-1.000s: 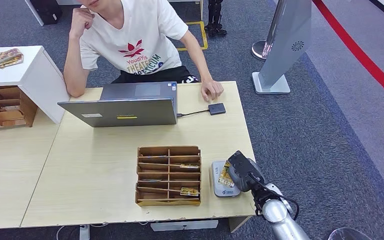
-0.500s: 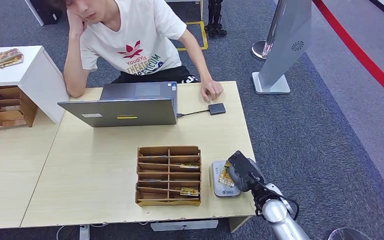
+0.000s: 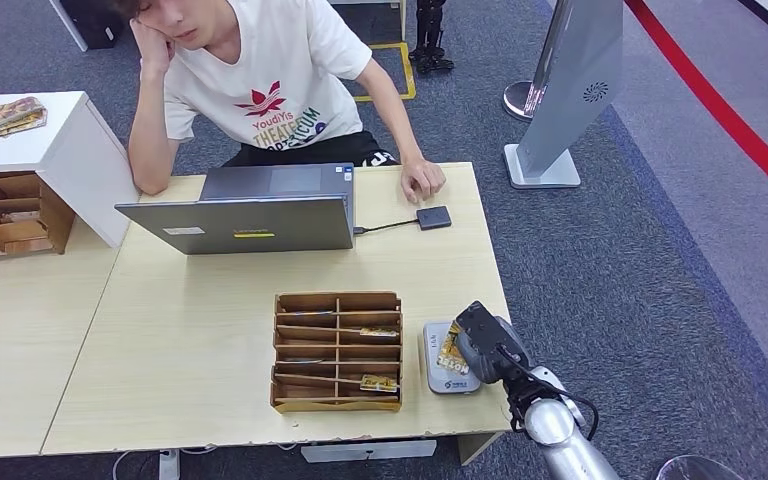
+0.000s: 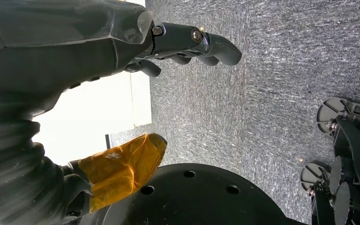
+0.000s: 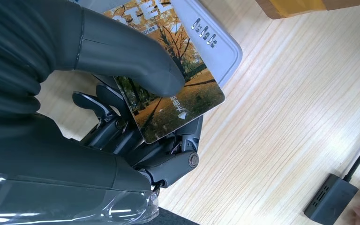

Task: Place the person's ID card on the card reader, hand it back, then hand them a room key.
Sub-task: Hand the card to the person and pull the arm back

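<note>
**Card held over the reader, right hand in pinch grip**

The card [image 5: 178, 93], printed with an autumn tree scene, sits at the lower right of the head view, over the grey card reader [image 3: 438, 372]. In the right wrist view the thumb lies across the card's printed face and the darker fingers [image 5: 122, 136] support it from beneath, so the right hand [image 3: 485, 345] has a firm pinch on it. One end of the card overlaps the reader's top; whether it rests flat on the surface or hovers just above cannot be told. This hold keeps the card presented to the reader and ready to lift away for the return step.

The reader lies just beside the right side of the wooden key rack [image 3: 337, 350], lower centre, which holds several cards in its compartments. That keeps the next item close to the same hand.

The left hand [image 4: 187, 44] hangs over carpet, fingers loosely curled and apart, holding nothing.

The person [image 3: 260, 80] sits at the upper centre behind a laptop [image 3: 250, 222], one hand [image 3: 422, 180] resting on the table [image 3: 190, 330] near a small dark adapter [image 3: 434, 217], well apart from the reader.
</note>
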`<action>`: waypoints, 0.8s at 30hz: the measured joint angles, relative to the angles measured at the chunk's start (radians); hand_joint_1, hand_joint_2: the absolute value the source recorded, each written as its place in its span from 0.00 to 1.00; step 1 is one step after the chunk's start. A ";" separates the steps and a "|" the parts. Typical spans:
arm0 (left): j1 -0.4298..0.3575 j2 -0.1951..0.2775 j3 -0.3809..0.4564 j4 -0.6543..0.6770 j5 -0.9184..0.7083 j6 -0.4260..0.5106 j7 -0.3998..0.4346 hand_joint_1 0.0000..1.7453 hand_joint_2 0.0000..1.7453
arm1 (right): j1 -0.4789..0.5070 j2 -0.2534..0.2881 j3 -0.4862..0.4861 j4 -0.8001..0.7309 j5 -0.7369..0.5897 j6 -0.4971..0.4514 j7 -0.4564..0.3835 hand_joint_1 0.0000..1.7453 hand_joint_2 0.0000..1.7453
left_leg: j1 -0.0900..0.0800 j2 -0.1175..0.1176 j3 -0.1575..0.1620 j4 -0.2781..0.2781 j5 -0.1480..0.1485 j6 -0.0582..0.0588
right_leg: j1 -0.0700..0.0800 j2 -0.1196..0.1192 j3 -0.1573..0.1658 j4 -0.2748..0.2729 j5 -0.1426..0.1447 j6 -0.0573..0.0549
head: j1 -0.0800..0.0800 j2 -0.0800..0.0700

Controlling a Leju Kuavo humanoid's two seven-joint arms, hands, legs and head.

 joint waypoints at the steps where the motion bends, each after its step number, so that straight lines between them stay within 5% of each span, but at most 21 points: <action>1: 0.000 0.000 0.000 0.000 0.000 0.000 0.000 0.00 1.00 | 0.000 0.000 0.000 0.000 0.000 0.000 0.000 1.00 1.00 | 0.000 0.000 0.000 0.000 0.000 0.000 | 0.000 0.000 0.000 0.000 0.000 0.000 | 0.000 0.000; 24: 0.000 0.001 -0.006 0.000 0.000 -0.001 0.000 0.00 1.00 | -0.002 0.000 0.000 0.000 0.000 0.000 0.000 1.00 1.00 | 0.000 0.000 0.000 0.000 0.000 0.000 | 0.000 0.000 0.000 0.000 0.000 0.000 | 0.000 0.000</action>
